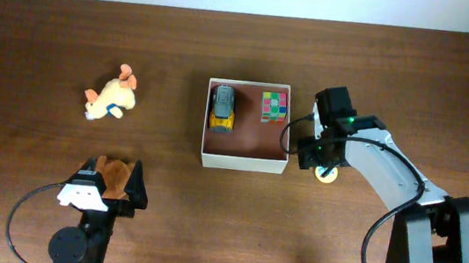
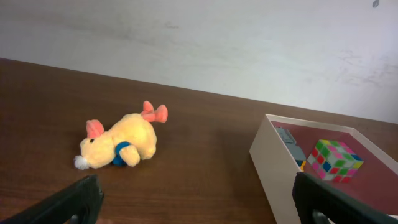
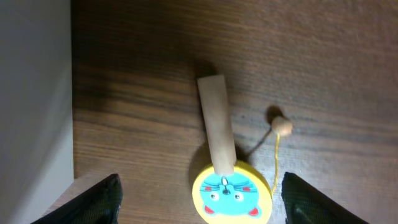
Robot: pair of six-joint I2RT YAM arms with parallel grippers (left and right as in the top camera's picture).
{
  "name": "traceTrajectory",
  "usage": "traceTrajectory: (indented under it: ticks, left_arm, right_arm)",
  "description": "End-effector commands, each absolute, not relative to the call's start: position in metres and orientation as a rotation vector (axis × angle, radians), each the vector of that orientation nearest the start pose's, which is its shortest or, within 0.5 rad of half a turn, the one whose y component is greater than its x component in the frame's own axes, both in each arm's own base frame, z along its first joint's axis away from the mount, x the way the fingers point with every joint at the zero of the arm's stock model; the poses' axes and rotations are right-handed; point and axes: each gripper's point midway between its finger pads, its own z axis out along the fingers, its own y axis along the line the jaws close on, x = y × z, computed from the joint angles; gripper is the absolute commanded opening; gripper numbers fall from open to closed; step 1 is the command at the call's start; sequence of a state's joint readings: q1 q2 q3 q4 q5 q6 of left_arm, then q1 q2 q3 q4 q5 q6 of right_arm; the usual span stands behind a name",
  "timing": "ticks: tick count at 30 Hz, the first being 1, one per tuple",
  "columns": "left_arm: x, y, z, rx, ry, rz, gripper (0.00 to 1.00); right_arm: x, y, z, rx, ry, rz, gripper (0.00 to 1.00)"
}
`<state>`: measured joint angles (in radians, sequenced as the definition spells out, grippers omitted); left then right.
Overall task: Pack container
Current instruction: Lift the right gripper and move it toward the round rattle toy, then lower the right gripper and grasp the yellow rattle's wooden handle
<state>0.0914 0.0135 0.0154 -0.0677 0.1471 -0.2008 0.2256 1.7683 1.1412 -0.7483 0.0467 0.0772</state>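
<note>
The container, cream-white outside and reddish-brown inside, sits mid-table. It holds a yellow-grey toy car and a colour cube. In the left wrist view the container, the cube and part of the car show at the right. A yellow plush dog lies left of the container. My left gripper is open near the front edge, with a brown plush thing by its fingers. My right gripper is open, straddling a yellow paddle toy.
The paddle toy has a wooden handle and a bead on a string. The container's outer wall stands just left of my right gripper. Bare wooden table lies between the plush dog and the container.
</note>
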Motion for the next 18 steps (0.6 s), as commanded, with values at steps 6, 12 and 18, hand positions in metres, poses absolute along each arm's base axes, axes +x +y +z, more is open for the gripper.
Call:
traceTrajectory:
  ticks: [6, 12, 18]
  left_arm:
    - [0.245, -0.005, 0.160, -0.103, 1.634, -0.203, 0.99]
    - [0.245, -0.005, 0.160, -0.103, 1.634, -0.203, 0.99]
    - [0.245, -0.005, 0.160, -0.103, 1.634, -0.203, 0.99]
  right_arm:
    - [0.346, 0.071, 0.022, -0.372, 2.904, -0.026, 0.74]
    - [0.353, 0.073, 0.014, -0.380, 2.889, -0.025, 0.73]
    - [0.357, 0.073, 0.004, -0.384, 2.891, -0.027, 0.73]
